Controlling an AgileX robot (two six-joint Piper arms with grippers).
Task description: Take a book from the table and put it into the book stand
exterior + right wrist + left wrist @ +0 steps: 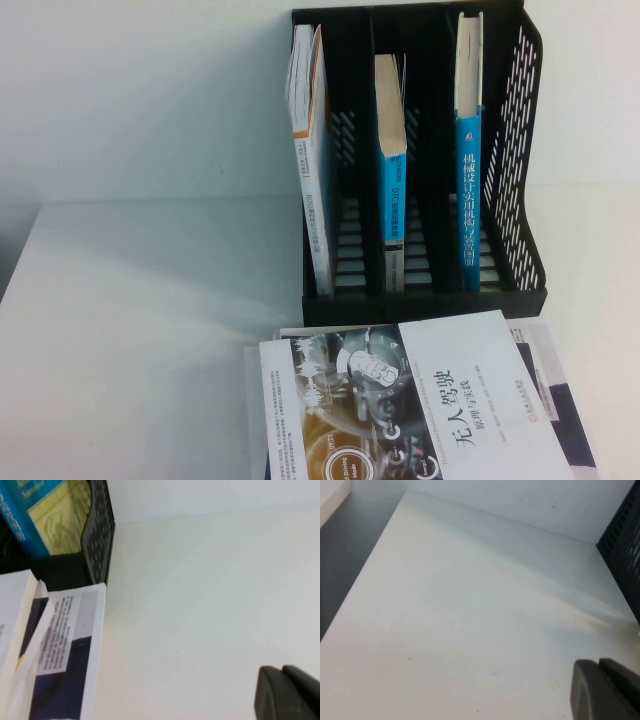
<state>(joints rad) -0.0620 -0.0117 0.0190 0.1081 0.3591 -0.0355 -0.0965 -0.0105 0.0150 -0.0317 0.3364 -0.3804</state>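
The book (pixel 468 160) already stands upright in slot 3 (rightmost) of the book stand (pixel 520 150), spine facing near. Right hand (pixel 281 672), clenched on nothing, hovers over bare desk (pixel 200 605) right of the stand and is the nearer; left hand (pixel 599 667), likewise clenched and empty, hovers left.

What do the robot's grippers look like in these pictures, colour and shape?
Only a corner of each shows. The left gripper is a dark grey, matte, rounded block over the plain white table. The right gripper looks the same. No cables or markings are visible; neither arm appears in the high view.
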